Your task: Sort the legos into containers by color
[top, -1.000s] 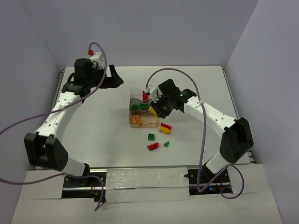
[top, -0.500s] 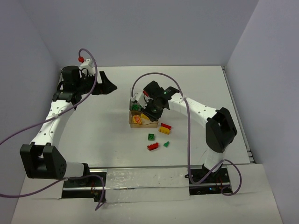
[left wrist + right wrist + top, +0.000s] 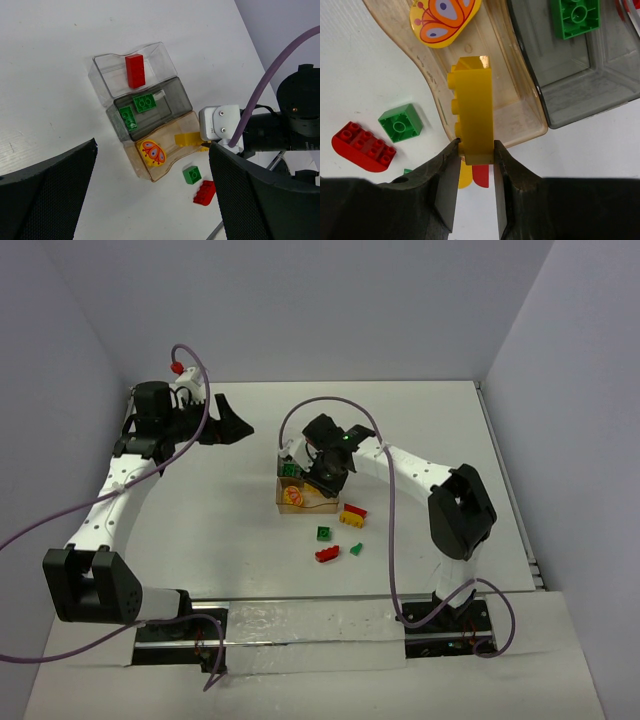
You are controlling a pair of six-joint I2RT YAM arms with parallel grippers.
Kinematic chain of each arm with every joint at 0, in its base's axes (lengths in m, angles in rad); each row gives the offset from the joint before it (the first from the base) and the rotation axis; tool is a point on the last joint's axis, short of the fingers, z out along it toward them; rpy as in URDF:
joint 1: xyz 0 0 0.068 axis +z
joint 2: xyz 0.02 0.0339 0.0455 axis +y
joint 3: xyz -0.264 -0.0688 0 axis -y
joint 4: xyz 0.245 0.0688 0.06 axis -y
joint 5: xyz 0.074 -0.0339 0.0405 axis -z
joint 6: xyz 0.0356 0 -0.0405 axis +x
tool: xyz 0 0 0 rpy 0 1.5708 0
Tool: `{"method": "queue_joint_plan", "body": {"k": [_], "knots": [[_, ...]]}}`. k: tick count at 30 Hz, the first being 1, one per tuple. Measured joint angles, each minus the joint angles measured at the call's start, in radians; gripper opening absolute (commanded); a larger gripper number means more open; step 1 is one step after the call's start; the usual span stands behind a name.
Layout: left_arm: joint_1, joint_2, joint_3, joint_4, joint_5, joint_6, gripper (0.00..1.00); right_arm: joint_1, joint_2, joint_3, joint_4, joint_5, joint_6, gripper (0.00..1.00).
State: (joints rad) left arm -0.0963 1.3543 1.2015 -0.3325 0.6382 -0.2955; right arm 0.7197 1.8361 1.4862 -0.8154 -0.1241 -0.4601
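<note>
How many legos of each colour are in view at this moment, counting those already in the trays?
Red legos: 2
Green legos: 4
Yellow legos: 2, one held by the right gripper
Red-and-yellow stack: 1
Total: 9

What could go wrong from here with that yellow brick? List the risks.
1. The right claw pinches the yellow brick by one end only; it may pivot or slip.
2. The brick is over the inside of the amber tray, but a release now might clip the rim and bounce out.
3. The grey tray lies right alongside; drifting sideways could drop yellow among the green bricks.
</note>
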Motion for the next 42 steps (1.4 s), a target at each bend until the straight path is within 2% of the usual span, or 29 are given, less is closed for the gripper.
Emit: {"method": "queue_joint_plan", "body": {"k": [2, 4, 6, 7, 12, 18, 24, 27, 29, 33, 42], "knots": [[0.0, 0.001, 0.0, 0.0, 0.003, 0.0, 0.99, 0.0, 0.002, 0.001, -0.001, 0.004, -0.003, 0.51], [0.0, 0.002, 0.0, 0.0, 0.005, 0.0, 0.99, 0.0, 0.002, 0.001, -0.001, 0.006, -0.006, 0.55], [0.0, 0.002, 0.0, 0.0, 0.006, 0.0, 0.99, 0.0, 0.002, 0.004, -0.001, 0.008, -0.007, 0.92], [0.0, 0.002, 0.0, 0.0, 0.007, 0.0, 0.99, 0.0, 0.002, 0.006, -0.001, 0.009, -0.009, 1.0], [0.0, 0.002, 0.0, 0.0, 0.007, 0.0, 0.99, 0.0, -0.003, 0.032, -0.016, -0.009, -0.006, 1.0], [0.006, 0.002, 0.0, 0.0, 0.019, 0.0, 0.99, 0.015, -0.126, 0.006, -0.054, -0.165, -0.013, 0.94], [0.027, 0.002, 0.0, 0.0, 0.105, 0.009, 0.99, 0.112, -0.343, -0.182, -0.076, -0.343, -0.156, 0.89], [0.033, 0.002, 0.0, 0.0, 0.151, 0.015, 0.99, 0.176, -0.382, -0.263, -0.088, -0.377, -0.236, 0.79], [0.033, 0.002, 0.0, 0.0, 0.168, 0.016, 0.99, 0.22, -0.379, -0.309, -0.083, -0.374, -0.281, 0.73], [0.033, 0.001, 0.0, 0.0, 0.187, 0.016, 0.99, 0.281, -0.371, -0.399, -0.054, -0.343, -0.339, 0.72], [0.033, 0.001, 0.0, 0.0, 0.21, 0.018, 0.99, 0.295, -0.306, -0.461, 0.088, -0.231, -0.387, 0.67]]}}
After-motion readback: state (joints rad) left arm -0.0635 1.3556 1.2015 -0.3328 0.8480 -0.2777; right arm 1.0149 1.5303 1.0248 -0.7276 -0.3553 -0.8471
